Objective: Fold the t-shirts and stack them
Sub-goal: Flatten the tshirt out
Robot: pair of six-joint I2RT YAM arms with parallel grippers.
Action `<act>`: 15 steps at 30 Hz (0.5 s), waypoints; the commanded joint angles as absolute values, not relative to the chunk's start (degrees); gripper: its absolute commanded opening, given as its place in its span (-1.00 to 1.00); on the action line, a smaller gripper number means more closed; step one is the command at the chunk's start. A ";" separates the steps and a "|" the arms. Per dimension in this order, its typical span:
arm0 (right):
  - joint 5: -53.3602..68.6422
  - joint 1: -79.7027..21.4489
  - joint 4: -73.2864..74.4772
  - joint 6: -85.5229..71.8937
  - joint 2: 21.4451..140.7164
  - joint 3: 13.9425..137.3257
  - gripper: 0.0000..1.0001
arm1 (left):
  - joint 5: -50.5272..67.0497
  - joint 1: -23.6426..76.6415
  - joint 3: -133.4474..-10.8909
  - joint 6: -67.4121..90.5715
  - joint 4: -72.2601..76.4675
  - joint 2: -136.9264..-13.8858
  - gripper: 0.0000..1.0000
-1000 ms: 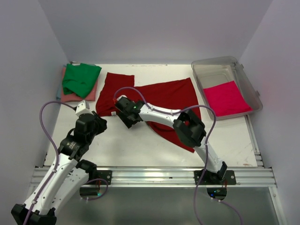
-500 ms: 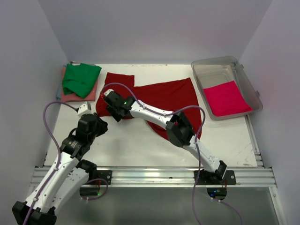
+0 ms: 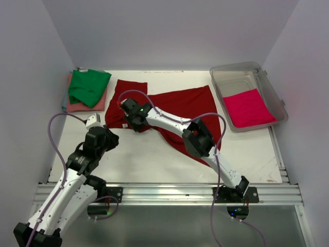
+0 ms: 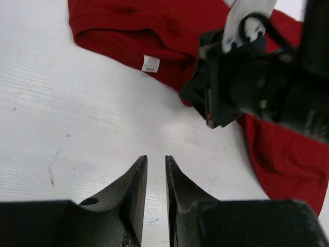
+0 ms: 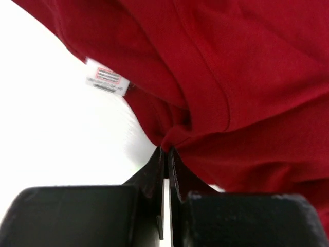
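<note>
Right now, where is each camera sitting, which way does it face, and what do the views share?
Top: above and behind the arms, looking down at the table; both arms show, plus the dark red shirt, green shirt and tub.
Left wrist: low over the table, facing the dark red shirt's label; the left gripper, barely open, shows below, the right arm ahead.
Right wrist: close above the cloth; the right gripper is shut on a pinch of it.
Shared: both wrist views show the label.

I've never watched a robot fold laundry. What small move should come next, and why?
Probably lift the right gripper slightly and draw it over the dark red t-shirt: its jaws are shut on a pinch of cloth near the white label, and the shirt lies unfolded.
</note>
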State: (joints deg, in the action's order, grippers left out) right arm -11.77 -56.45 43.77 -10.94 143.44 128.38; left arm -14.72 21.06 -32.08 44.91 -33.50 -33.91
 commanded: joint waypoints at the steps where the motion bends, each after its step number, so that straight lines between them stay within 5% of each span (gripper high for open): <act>1: 5.65 -50.64 36.17 -15.45 135.37 125.01 -1.00 | -12.14 21.27 -30.50 44.30 -30.94 -35.68 -0.52; 7: 31.61 -40.53 8.78 -30.35 121.74 112.17 -1.00 | -7.22 21.27 -28.31 43.33 -26.64 -40.16 -0.53; 15: 43.93 -27.96 -12.56 -56.83 129.27 116.88 -1.00 | -2.20 21.27 -25.05 42.01 -12.85 -51.12 -0.53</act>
State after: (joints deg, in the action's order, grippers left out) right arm 34.76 -28.95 0.01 -42.33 126.02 113.73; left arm -4.67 21.08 -25.32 43.48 -22.28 -47.46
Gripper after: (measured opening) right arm 0.022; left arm 0.236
